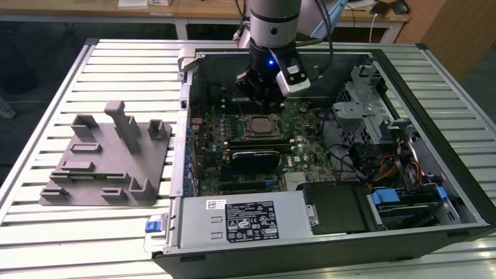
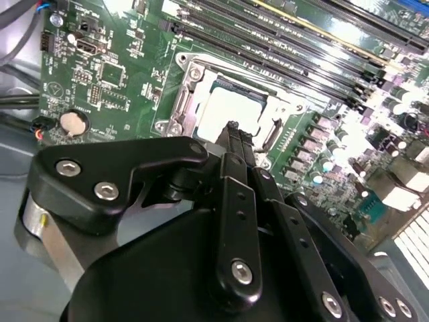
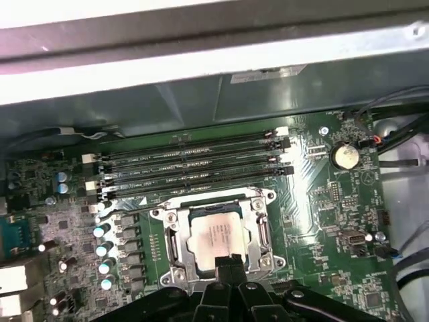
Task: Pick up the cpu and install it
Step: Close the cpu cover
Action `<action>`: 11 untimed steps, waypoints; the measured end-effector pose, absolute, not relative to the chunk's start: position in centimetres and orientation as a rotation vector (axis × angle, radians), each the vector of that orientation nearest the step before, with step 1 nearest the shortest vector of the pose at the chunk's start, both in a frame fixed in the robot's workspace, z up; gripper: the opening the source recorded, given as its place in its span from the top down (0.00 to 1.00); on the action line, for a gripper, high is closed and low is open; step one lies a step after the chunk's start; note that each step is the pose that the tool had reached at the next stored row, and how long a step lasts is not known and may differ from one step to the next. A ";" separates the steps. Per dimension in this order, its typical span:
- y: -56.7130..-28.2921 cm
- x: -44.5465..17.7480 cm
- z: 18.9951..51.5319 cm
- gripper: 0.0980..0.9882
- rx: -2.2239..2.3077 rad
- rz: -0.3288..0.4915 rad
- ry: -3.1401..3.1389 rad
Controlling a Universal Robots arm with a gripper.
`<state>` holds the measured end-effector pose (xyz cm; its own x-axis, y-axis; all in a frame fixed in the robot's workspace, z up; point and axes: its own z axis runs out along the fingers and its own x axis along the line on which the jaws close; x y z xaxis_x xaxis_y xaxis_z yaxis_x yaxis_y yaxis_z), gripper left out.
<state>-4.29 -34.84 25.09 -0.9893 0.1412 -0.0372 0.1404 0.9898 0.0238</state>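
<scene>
Well off to the exterior view's left of the black two-finger gripper [image 1: 259, 107], a grey moulded plastic fixture with upright posts [image 1: 108, 160] rests on the slatted aluminium table [image 1: 46, 232]. Beside the fixture lies the open black metal computer case [image 1: 326, 256]. The gripper hangs inside it above the green motherboard [image 1: 306, 152].

In both wrist views the gripper [image 2: 234, 131] [image 3: 228, 263] has its fingers pressed together with nothing between them. The small flat square cpu with its silvery-grey metal top [image 3: 216, 231] [image 1: 259, 124] [image 2: 231, 111] sits seated in the silver metal socket frame [image 3: 173, 235]. The fingertips are over the cpu's near edge; whether they touch it cannot be told.

Past the socket from the gripper run four long black memory slots [image 3: 194, 164], with a round silver coin battery [image 3: 345, 155] to one side. To the exterior view's right of the gripper stands a grey metal drive cage [image 1: 368, 110].
</scene>
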 end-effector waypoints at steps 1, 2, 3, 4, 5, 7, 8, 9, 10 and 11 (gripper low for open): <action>-34.8 -4.3 25.2 0.99 0.219 0.033 3.095; -34.8 -4.3 25.2 0.99 0.219 0.033 3.095; -34.8 -4.3 25.2 0.99 0.219 0.033 3.095; -34.8 -4.3 25.2 0.99 0.219 0.033 3.095; -34.8 -4.3 25.3 0.99 0.219 0.035 3.095; -34.8 -4.3 25.3 0.99 0.219 0.036 3.095; -34.8 -4.3 25.3 0.99 0.219 0.037 3.095; -34.8 -4.3 25.3 0.99 0.219 0.038 3.095; -34.8 -4.3 25.3 0.99 0.219 0.039 3.095; -34.8 -4.3 25.3 0.99 0.219 0.039 3.095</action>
<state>-4.29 -34.84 25.26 -0.9893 0.1414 -0.0366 0.1404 0.9897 0.0281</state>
